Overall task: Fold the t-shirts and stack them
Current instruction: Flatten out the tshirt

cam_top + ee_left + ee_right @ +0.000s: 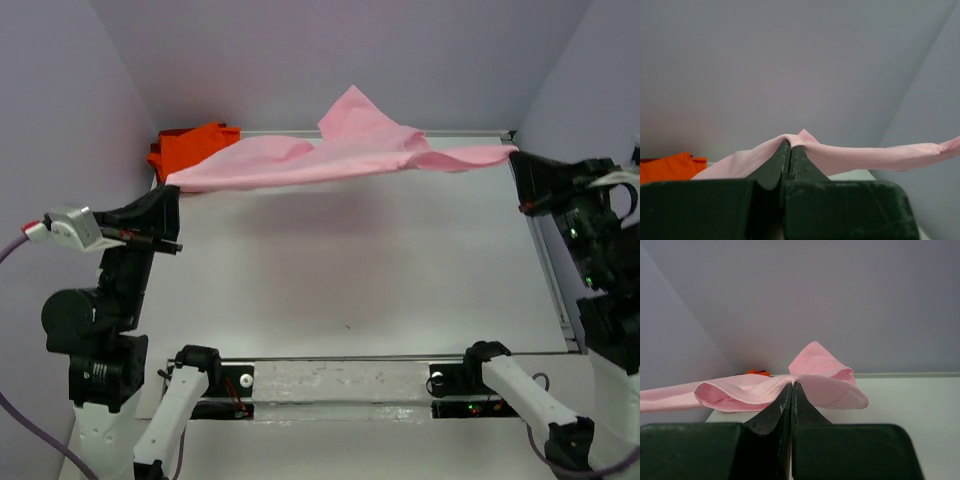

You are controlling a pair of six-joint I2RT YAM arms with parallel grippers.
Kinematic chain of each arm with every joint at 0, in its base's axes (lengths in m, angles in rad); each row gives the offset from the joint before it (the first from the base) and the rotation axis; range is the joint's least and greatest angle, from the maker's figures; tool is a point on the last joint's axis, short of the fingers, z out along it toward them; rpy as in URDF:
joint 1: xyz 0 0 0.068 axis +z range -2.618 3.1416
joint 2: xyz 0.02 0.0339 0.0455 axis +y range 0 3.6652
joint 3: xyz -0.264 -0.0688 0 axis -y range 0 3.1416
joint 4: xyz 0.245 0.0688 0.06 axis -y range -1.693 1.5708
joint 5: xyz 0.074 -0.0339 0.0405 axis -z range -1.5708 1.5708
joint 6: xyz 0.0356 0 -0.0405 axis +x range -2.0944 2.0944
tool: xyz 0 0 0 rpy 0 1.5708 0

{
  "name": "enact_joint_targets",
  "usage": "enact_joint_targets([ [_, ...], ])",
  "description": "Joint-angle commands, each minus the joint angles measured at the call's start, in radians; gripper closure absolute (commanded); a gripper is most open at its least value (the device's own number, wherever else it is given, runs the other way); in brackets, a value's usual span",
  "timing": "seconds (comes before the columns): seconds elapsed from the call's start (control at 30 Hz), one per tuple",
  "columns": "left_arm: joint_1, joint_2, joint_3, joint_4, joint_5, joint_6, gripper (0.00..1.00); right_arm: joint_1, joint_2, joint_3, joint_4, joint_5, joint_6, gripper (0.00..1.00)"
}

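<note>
The light pink t-shirt (330,155) hangs stretched above the far half of the table, held at both ends. My left gripper (172,190) is shut on its left end, the cloth draped over the fingertips (791,144). My right gripper (516,155) is shut on its right end, pinching a stitched hem (792,384). A loose flap of the pink shirt (352,112) stands up near the back wall. The orange t-shirt (190,146) lies bunched in the back left corner, partly hidden behind the pink one, and shows in the left wrist view as an orange patch (667,167).
The white table (350,270) is bounded by a metal rail on the right (548,270) and along the front (350,358). Grey walls close in at the back and both sides. Both arm bases (200,370) sit at the near edge.
</note>
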Motion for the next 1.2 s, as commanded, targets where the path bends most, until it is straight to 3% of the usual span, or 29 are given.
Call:
enact_joint_targets([
  [0.0, -0.032, -0.115, -0.174, -0.065, 0.016, -0.080, 1.00, 0.028, -0.177, -0.144, -0.112, -0.042, 0.014, 1.00],
  [0.13, -0.034, -0.229, -0.174, -0.116, 0.077, -0.143, 1.00, 0.037, -0.299, -0.160, -0.214, -0.080, 0.026, 1.00],
  [0.27, -0.060, -0.170, 0.014, -0.179, 0.087, -0.147, 1.00, 0.037, -0.302, -0.042, -0.257, -0.054, 0.026, 1.00],
  [0.6, -0.207, 0.321, 0.624, -0.284, 0.038, -0.115, 1.00, 0.037, 0.153, 0.578, -0.363, -0.048, 0.009, 1.00],
  [0.63, -0.224, 0.397, 0.674, -0.292, 0.021, -0.109, 1.00, 0.037, 0.251, 0.682, -0.364, -0.055, 0.006, 1.00],
  [0.73, -0.247, 0.522, 0.758, -0.298, -0.051, -0.069, 1.00, 0.037, 0.391, 0.787, -0.383, -0.010, -0.006, 1.00],
  [0.83, -0.244, 0.622, 0.717, -0.266, -0.099, -0.049, 1.00, 0.037, 0.561, 0.786, -0.345, 0.019, -0.001, 1.00],
  [0.87, -0.235, 0.640, 0.641, -0.249, -0.100, -0.052, 1.00, 0.037, 0.579, 0.748, -0.309, 0.023, -0.006, 1.00],
  [1.03, -0.062, 0.725, 0.283, 0.040, -0.022, -0.085, 1.00, 0.037, 0.660, 0.323, -0.084, 0.113, -0.058, 1.00],
  [1.17, 0.014, 0.890, 0.159, 0.146, -0.074, -0.046, 1.00, 0.010, 0.862, 0.273, -0.036, 0.086, -0.070, 1.00],
])
